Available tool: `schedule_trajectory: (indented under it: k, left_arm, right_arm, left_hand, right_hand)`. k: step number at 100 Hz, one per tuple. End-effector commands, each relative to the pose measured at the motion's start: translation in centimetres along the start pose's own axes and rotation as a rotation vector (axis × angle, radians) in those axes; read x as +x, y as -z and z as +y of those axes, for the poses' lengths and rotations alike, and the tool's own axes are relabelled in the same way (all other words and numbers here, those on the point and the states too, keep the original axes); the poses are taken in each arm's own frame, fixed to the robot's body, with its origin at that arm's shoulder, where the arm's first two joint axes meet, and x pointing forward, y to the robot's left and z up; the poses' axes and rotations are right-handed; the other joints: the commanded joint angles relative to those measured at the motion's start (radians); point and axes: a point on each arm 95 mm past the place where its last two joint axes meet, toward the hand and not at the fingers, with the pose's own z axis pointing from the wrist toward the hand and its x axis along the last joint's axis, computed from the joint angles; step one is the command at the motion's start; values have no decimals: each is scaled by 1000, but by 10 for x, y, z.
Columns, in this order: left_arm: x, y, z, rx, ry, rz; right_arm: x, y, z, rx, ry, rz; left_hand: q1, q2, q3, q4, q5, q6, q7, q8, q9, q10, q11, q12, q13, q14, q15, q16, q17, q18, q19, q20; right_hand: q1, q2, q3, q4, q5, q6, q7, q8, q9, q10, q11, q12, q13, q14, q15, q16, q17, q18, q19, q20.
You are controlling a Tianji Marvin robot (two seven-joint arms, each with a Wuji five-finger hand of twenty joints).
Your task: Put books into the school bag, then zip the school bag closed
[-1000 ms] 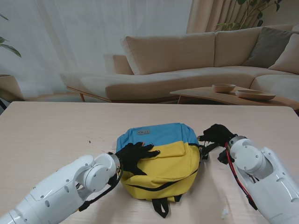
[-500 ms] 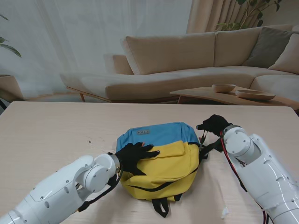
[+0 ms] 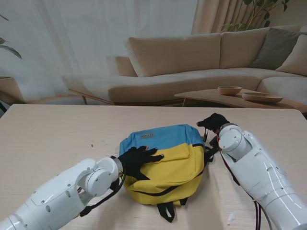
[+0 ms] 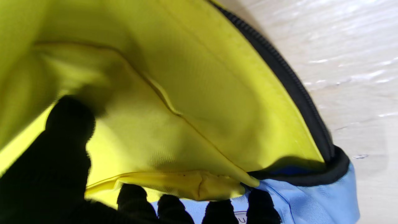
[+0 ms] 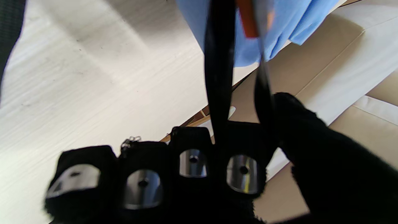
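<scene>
So the school bag [image 3: 162,160], blue on the far half and yellow on the near half, is sitting pretty much in the middle of the wooden table [image 3: 53,129], with its black straps poking out toward me at the near edge.

The left hand [image 3: 138,161] is flat on top of the bag with its black-gloved fingers spread, right on the seam where yellow meets blue. Looks like it's pressing down rather than gripping anything. From the left wrist camera you can see the fingertips [image 4: 71,124] resting against the yellow fabric, and the black zipper [image 4: 298,93] curving along the bag's edge next to the table.

The right hand [image 3: 214,121] is up at the bag's far right corner, fingers curled in. The right wrist view shows a black strap [image 5: 219,71] running from the blue fabric down between its fingers [image 5: 192,155], thumb closed alongside, so it's got hold of that strap.

Beige sofa [image 3: 192,62] in the background.
</scene>
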Motion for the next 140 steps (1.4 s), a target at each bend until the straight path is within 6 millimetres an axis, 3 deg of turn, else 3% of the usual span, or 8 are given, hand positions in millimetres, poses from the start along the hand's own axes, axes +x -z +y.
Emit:
schedule_trajectory:
  k: [1,19,39,50,59,86,105,140]
  left_arm:
    - [-8,-1,45,-134,15,-23]
    - [-8,-1,44,-132,17,-26]
    - [-9,-1,44,-132,14,-25]
    - [-9,0,43,-130,18,-25]
    - [-10,1,42,-122,22,-23]
    - [-10,10,33,-60,91,-28]
    - [-11,28,15,35,146,-22]
    - [-19,58,-18,219,221,2]
  right_arm:
    - [14,-4,2,-5,-18,14]
    - [13,-5,0,-4,-16,2]
    - [6,0,2,37,1,0]
    - [1,3,3,34,20,1]
    - [-2,5,5,29,56,5]
    - [-3,17,8,-32,161,54]
    - [9,42,11,-83,141,144]
    - [34,91,-1,-94,88,305]
  left_hand:
    - [61,-53,96,29,29,22,65,16,73,54,125,29,23,-18,56,-1,-2,9,-9,-20]
    - [61,-51,98,29,29,23,67,18,74,55,127,32,23,-18,57,0,-2,9,-9,-22]
    - [57,-44,97,29,30,23,71,22,76,55,131,41,24,-18,59,3,-2,9,-7,-22]
    - [57,-42,97,30,30,23,73,25,76,55,131,47,24,-17,59,5,-2,11,-5,-20]
    - [56,-38,97,30,30,25,76,28,78,56,134,53,24,-16,60,8,-2,13,-3,-19]
    - [56,61,39,47,29,29,93,109,83,66,141,120,25,-9,63,35,-5,18,-2,-13]
    - [73,121,-23,57,29,29,106,195,85,75,152,168,24,2,68,62,-6,23,-4,-16]
    - [100,157,-94,71,27,42,105,250,86,89,154,182,26,10,72,71,-5,28,-6,-22]
  right_hand:
    - [-38,5,-41,-2,13,5,80,31,1,13,26,16,43,8,50,-12,5,-15,196,-1]
    - [-53,-18,-54,-23,0,-25,-75,6,-65,31,-37,-25,-10,43,-7,-44,-60,-5,148,12]
    - [-61,5,-124,-19,-113,7,-480,-211,-264,98,-188,-205,-206,89,-133,-16,-269,22,-4,110]
    - [-28,-15,-184,-97,-254,-12,-622,-613,-340,78,-238,-266,-290,95,-188,3,-348,27,-67,170]
    - [-51,20,-197,-50,-338,48,-808,-830,-368,69,-265,-286,-320,91,-207,7,-374,22,-85,179]
    - [-100,135,-318,30,-759,75,-1063,-920,-658,41,-483,-464,-621,49,-601,-117,-709,44,-328,118]
    - [-80,129,-163,28,-783,79,-1015,-964,-686,51,-719,-742,-665,25,-1039,-311,-818,79,-593,-57]
    - [-75,142,-87,44,-880,61,-1034,-1007,-806,14,-869,-811,-798,-37,-1338,-434,-981,20,-855,-231]
